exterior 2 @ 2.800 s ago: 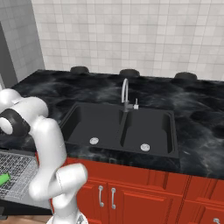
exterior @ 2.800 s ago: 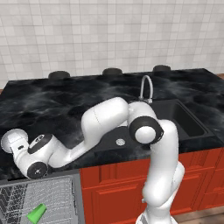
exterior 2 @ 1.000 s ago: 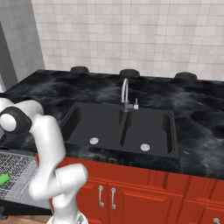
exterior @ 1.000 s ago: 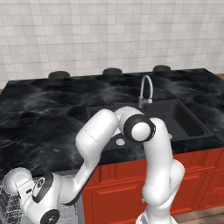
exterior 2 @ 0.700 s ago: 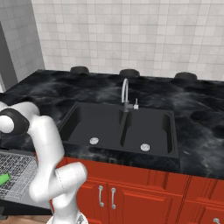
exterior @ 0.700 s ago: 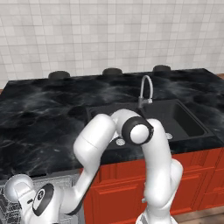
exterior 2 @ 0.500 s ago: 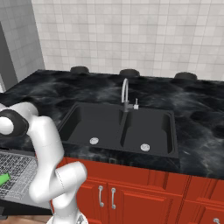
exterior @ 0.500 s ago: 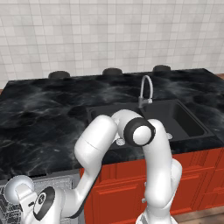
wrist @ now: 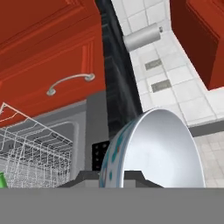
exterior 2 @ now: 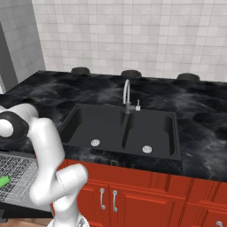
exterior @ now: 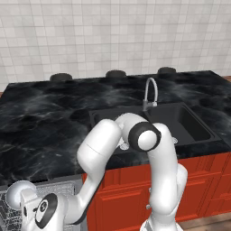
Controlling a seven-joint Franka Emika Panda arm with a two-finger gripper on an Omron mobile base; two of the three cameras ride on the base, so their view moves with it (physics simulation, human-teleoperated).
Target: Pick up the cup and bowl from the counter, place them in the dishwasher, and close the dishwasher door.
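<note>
Black marble counter point(exterior: 40, 117), red cabinets point(exterior 2: 146, 199)

Change over the interval: the arm's wrist, level with the counter point(exterior: 40, 122) edge at first, drops to the wire rack point(exterior 2: 15, 175) of the dishwasher point(wrist: 89, 127). The gripper point(wrist: 111, 175) sinks with it, carrying the bowl point(wrist: 153, 148) down beside the rack.
</note>
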